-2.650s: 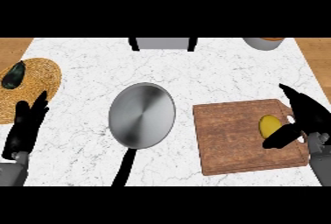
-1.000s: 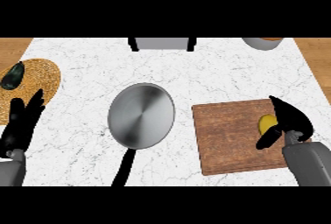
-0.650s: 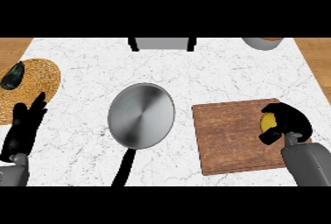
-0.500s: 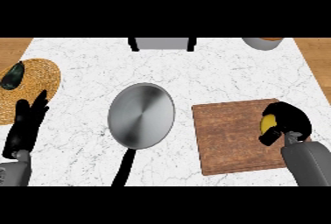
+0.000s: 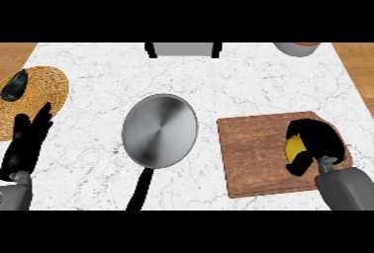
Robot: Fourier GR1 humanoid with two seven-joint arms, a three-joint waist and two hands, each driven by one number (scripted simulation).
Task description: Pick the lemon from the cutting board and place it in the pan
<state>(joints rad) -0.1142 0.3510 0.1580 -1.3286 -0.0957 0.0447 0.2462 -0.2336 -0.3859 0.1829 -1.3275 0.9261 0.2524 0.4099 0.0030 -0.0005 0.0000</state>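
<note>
Since the right hand [image 5: 319,139] is curled round the lemon [image 5: 294,148], only a yellow patch of it shows, on the hand's left side between black fingers above and below; rest of the fruit is covered. Both sit over the right end of the cutting board [image 5: 252,153], close to its right edge. Can't tell whether the lemon rests on the wood or is lifted off it; the steep view gives no gap to read. Behind the hand, the right forearm [image 5: 345,190] crosses the board's near right corner and is cut by the lower edge. Just left of the board, apart from it, the pan [image 5: 159,129] lies on the marble counter [image 5: 241,89], steel inside facing up; its black handle [image 5: 140,188] runs toward the near edge, end cut off. Well left of the board, past the pan, the left hand [image 5: 25,143] rests open, fingers straight and pointing up. Farther left and back from the board, a woven mat [image 5: 47,96] is partly cut by the view's edge; the dark green item [image 5: 13,85] on it is too small to identify. Beyond the board's far side, a grey box [image 5: 182,48] with black ends and a grey vessel [image 5: 294,49] are both cropped at the top, contents unreadable.
</note>
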